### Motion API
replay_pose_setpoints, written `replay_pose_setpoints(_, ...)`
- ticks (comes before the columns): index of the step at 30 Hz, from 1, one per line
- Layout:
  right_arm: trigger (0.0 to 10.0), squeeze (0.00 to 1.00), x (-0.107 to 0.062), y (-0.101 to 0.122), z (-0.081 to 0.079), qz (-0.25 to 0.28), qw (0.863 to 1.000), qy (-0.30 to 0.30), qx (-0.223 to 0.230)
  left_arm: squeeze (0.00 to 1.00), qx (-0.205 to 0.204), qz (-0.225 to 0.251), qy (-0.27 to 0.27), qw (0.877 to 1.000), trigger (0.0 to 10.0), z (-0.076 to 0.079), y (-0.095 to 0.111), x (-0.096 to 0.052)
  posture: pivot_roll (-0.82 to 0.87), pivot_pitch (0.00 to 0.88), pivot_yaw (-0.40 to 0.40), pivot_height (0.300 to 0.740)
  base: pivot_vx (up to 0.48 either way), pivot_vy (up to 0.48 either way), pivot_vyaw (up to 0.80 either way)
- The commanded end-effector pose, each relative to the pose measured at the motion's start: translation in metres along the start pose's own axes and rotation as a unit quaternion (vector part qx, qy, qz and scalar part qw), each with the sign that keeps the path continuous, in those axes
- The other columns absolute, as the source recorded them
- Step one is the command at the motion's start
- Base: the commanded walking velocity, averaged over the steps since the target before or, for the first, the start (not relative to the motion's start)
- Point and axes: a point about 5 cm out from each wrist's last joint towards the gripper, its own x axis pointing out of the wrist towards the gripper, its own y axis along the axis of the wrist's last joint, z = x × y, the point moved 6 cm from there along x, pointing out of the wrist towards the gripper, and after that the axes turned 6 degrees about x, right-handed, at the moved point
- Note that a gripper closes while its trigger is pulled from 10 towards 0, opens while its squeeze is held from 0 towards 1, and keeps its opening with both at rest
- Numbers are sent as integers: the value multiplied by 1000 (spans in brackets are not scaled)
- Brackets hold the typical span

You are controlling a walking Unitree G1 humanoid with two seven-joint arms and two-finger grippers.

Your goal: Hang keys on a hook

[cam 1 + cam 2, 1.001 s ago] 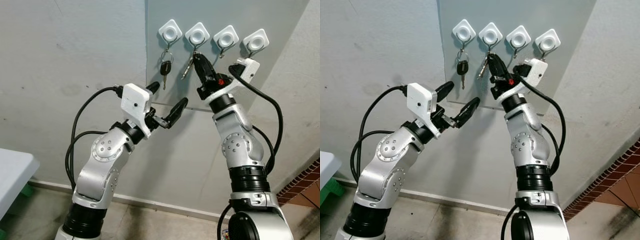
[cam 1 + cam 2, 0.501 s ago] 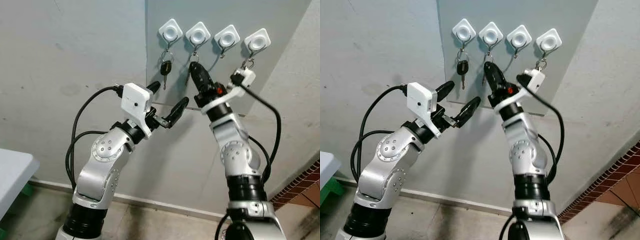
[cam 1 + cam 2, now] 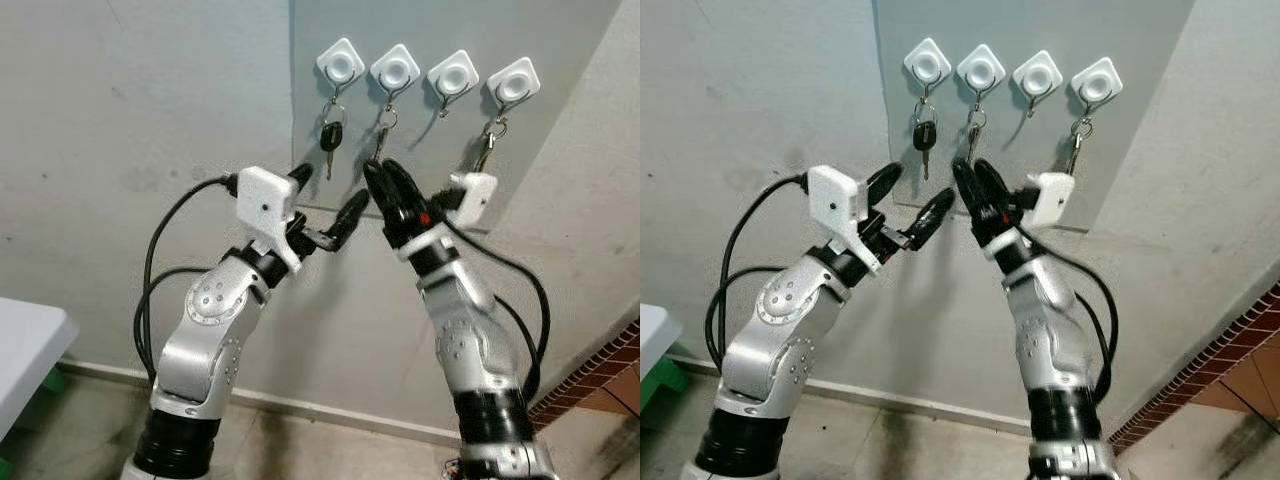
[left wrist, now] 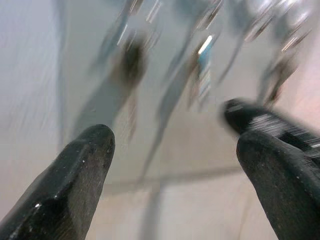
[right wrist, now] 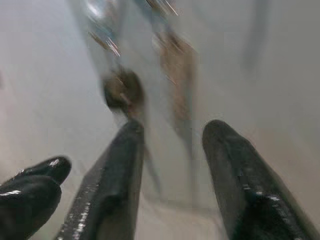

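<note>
In the left eye view we see four white hooks in a row on the grey panel, and a silver key hangs from the second hook, just at twelve o'clock of our right gripper, whose fingers are spread and empty. Our left gripper, also spread and empty, sits at nine o'clock of it, below a black-headed key on the first hook. The right wrist view is blurred, yet we make out a key hanging above the gap between the parted fingers, untouched; we can read no writing anywhere.
</note>
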Motion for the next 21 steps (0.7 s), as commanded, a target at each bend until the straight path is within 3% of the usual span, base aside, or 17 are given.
replay_pose_setpoints(1, 10000, 1000, -8, -5, 6, -7, 1000, -15, -14, 0, -1, -29, 25, 999, 10000, -12, -21, -7, -20, 0, 5, 740, 0, 0, 0)
replay_pose_setpoints(3, 10000, 1000, -17, -15, 16, -20, 999, -38, -20, 0, -22, -40, 44, 998, 10000, -18, -33, -12, -26, 0, 8, 740, 0, 0, 0)
replay_pose_setpoints(7, 10000, 1000, -43, -40, 44, -56, 993, -99, -35, 0, 6, -81, 67, 994, 10000, -25, -67, -24, -32, 0, 11, 740, 0, 0, 0)
replay_pose_setpoints(9, 10000, 1000, -67, -64, 68, -97, 983, -144, -58, 0, -16, -110, 95, 989, 10000, -31, -97, -37, -39, 0, 12, 740, 0, 0, 0)
replay_pose_setpoints(12, 10000, 1000, -92, -87, 89, -143, 969, -190, -66, 0, 11, -134, 120, 984, 10000, -39, -120, -50, -48, 0, 17, 740, 0, 0, 0)
replay_pose_setpoints(14, 10000, 1000, -108, -97, 102, -170, 957, -217, -86, 0, 4, -183, 152, 971, 10000, -49, -143, -60, -53, 0, 23, 740, 0, 0, 0)
replay_pose_setpoints(16, 10000, 1000, -128, -109, 115, -200, 944, -245, -92, 0, -55, -219, 200, 953, 10000, -62, -167, -76, -54, 0, 26, 740, 0, 0, 0)
replay_pose_setpoints(19, 10000, 1000, -146, -120, 124, -229, 930, -271, -99, 0, -32, -249, 206, 946, 10000, -67, -181, -87, -61, 0, 29, 740, 0, 0, 0)
replay_pose_setpoints(21, 10000, 1000, -169, -135, 130, -270, 913, -288, -100, 0, -53, -279, 222, 933, 10000, -70, -198, -105, -61, 0, 28, 740, 0, 0, 0)
